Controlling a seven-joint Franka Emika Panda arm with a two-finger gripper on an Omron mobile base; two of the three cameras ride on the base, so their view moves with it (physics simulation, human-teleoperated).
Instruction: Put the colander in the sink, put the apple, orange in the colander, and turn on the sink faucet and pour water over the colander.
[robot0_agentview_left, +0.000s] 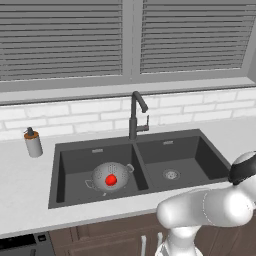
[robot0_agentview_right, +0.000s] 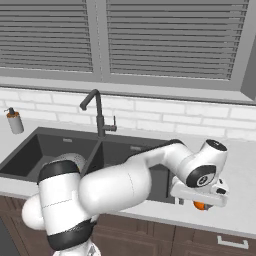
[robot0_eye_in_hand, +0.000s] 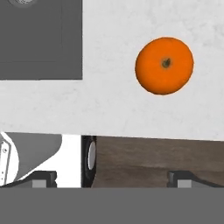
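Tool (robot0_eye_in_hand: 113, 179): jaws spread wide, nothing held; in the hand view its two dark tips are seen at the bottom edge, hanging above the bench edge and the wood cabinet front.
Orange (robot0_eye_in_hand: 164, 65): lying alone on the white bench (robot0_eye_in_hand: 109, 105), stem dimple up; in the hand view at about 1 o'clock from the tool, apart from both tips, not between them. In the right base view a sliver of orange is seen just under the hand, at the front of the bench to the right of the sink.
Sink (robot0_agentview_left: 65, 165): in the hand view a corner of it is seen at 11 o'clock from the tool.
Colander (robot0_agentview_left: 100, 172): already set in the left basin.
Apple (robot0_agentview_left: 111, 179): already inside the colander.
Sink faucet (robot0_agentview_left: 135, 112): at 12 o'clock behind the basin divider; no stream is seen.
Progress: judged near halfway; colander and apple done.
Left: orange to be gripped and dropped in the colander, then water to be run over it.
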